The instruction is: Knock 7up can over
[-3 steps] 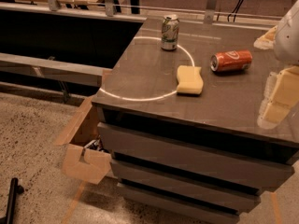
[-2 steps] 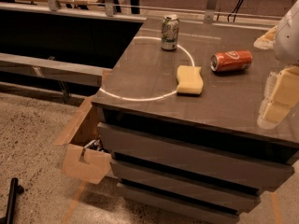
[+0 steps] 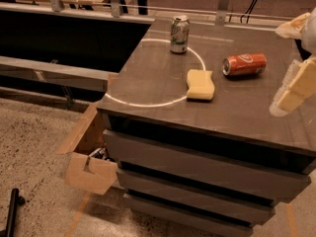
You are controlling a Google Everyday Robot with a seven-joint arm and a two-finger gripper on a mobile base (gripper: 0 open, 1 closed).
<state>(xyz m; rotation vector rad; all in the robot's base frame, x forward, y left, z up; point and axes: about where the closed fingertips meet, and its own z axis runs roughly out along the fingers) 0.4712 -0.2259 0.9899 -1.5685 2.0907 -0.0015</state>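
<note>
The 7up can (image 3: 179, 34) stands upright at the far side of the dark countertop (image 3: 148, 83), on the rim of a white circle drawn there. My gripper (image 3: 295, 85) is at the right edge of the view, close to the camera, above the counter's right side. It is well to the right of the can and nearer to me, apart from it.
An orange-red soda can (image 3: 244, 64) lies on its side right of the 7up can. A yellow sponge (image 3: 200, 84) lies near the counter's middle. An open cardboard box (image 3: 91, 154) sits on the floor left of the drawers. A railing (image 3: 113, 6) runs behind.
</note>
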